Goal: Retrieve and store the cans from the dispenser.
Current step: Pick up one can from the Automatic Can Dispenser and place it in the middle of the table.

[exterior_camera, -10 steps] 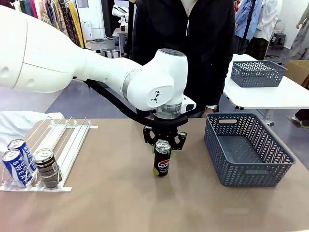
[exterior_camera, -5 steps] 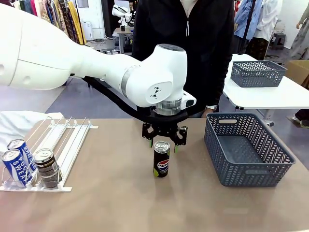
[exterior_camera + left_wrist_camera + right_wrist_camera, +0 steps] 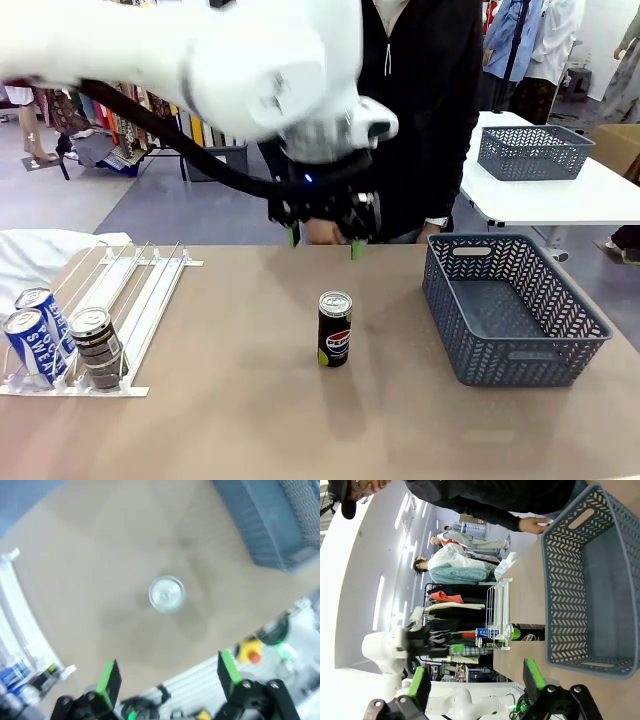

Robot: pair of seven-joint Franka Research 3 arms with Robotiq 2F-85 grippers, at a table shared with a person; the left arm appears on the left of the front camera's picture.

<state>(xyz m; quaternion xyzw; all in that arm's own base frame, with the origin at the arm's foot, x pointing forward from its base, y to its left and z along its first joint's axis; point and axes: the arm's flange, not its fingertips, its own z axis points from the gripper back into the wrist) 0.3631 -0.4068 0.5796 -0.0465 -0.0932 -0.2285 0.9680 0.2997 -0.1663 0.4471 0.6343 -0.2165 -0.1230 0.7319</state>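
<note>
One Pepsi can (image 3: 335, 329) stands mid-table, outside the seemingly empty basket (image 3: 520, 372) at right; the left gripper (image 3: 323, 243) hangs open above it. Three cans (image 3: 95, 345) wait in the dispenser (image 3: 150, 290).

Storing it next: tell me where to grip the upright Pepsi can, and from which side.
Probably grip the Pepsi can across its round wall below the silver top, coming straight down from above: it stands upright, alone on the table, with free space all round.
</note>
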